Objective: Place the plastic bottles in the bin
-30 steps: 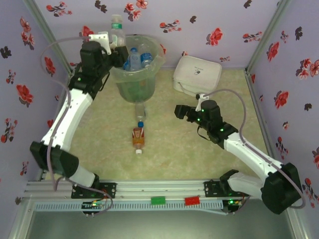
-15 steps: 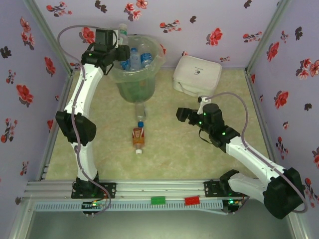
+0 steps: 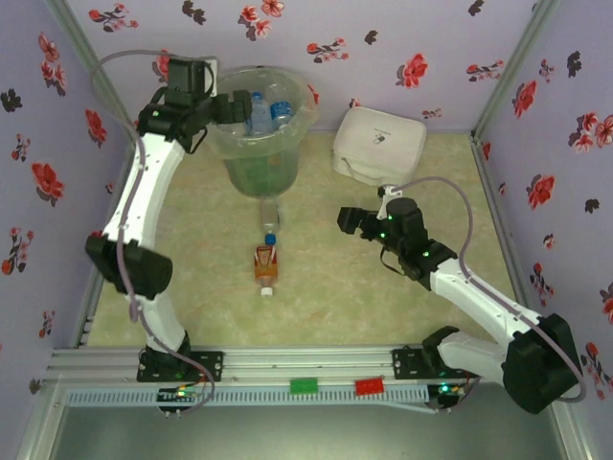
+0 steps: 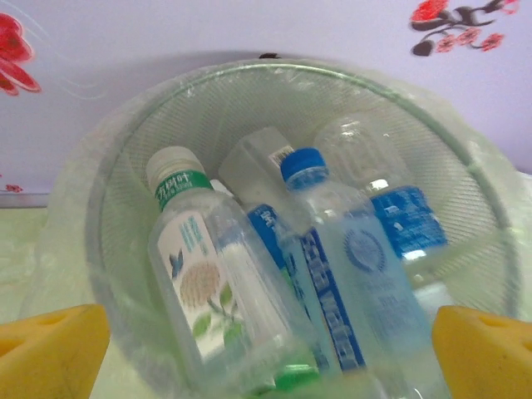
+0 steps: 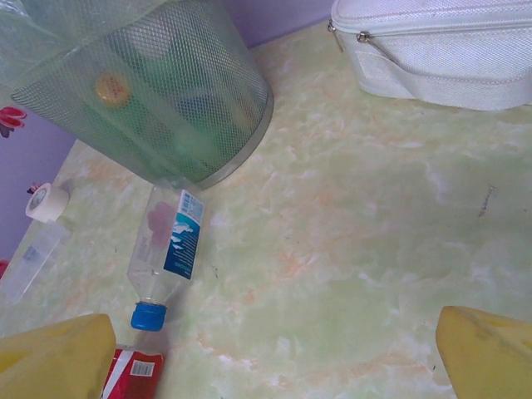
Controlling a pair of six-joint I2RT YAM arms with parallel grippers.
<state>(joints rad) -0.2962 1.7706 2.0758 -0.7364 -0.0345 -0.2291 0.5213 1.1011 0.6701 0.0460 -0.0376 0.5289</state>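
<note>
Lilac walls printed with red and black flowers close in a pale green marbled worktop (image 3: 335, 307). Near its middle lies an amber plastic bottle with a red label (image 3: 266, 268). Just beyond it lies a clear plastic bottle with a blue cap and blue label (image 5: 170, 249), cap towards the amber one and base at the foot of the bin.

To the right of these two, the right gripper (image 3: 345, 218) hangs over bare worktop. Its yellow pads (image 5: 486, 353) are spread wide, grasping nothing.

Towards the far edge stands the tall round translucent grey-green bin (image 3: 251, 168), lined with a clear bag. The left gripper (image 3: 235, 107) is at its left rim, claw released, with yellow fingertips (image 4: 50, 349) wide apart above the opening.

Inside the bin lean a white-capped bottle with a white leaf label (image 4: 199, 291) and several blue-labelled clear bottles (image 4: 341, 274).

A white rounded zip case (image 3: 379, 144) sits right of the bin, near the far edge.
</note>
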